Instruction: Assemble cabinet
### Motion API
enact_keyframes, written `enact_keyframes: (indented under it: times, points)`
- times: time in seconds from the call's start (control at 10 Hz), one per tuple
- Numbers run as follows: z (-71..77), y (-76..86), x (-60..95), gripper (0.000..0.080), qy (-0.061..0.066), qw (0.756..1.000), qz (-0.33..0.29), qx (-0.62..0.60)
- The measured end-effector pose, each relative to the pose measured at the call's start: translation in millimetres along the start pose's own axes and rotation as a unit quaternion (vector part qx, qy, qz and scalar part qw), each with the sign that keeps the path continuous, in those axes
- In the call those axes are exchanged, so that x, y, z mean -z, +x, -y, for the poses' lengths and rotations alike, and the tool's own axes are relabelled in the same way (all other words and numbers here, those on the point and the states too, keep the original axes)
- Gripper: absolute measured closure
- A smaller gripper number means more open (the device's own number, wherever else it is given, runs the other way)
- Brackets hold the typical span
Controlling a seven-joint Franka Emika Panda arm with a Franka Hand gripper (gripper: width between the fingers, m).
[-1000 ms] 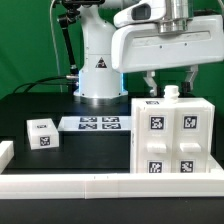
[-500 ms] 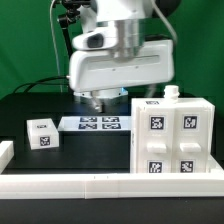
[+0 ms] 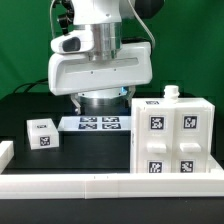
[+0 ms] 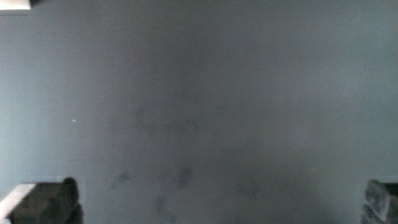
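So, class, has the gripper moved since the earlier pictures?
Yes. The gripper has swung toward the exterior view's left, from above the cabinet to beyond its edge, nearer the marker board.

A black table (image 3: 30, 105) carries everything. The white cabinet (image 3: 172, 140) stands on it at the exterior view's right, near the front. A small white tagged cube (image 3: 41, 133) sits well apart at the left. The marker board (image 3: 96, 124) lies flat between them, farther back. A white rail (image 3: 110, 184) runs along the near edge.
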State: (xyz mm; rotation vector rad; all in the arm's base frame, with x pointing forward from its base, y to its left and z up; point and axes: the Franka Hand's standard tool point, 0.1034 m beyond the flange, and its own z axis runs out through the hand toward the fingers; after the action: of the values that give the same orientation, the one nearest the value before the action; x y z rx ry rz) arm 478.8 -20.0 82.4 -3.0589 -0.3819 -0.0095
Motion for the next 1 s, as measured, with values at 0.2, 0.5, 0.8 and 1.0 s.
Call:
enact_keyframes:
  times: [0.2, 0.5, 0.8, 1.0]
  points:
    - [-21.2, -21.1, -5.2, 0.0002, 0.005, 1.0, 0.009, 0.0]
    - [-77.2, -63.0, -10.0, 0.0002, 0.018, 0.999, 0.036, 0.01]
    - [-104.2, -72.6, -13.0, 0.0002, 0.02, 0.999, 0.04, 0.021]
    - [-103.0, -72.0, -13.3, 0.0002, 0.02, 0.999, 0.04, 0.023]
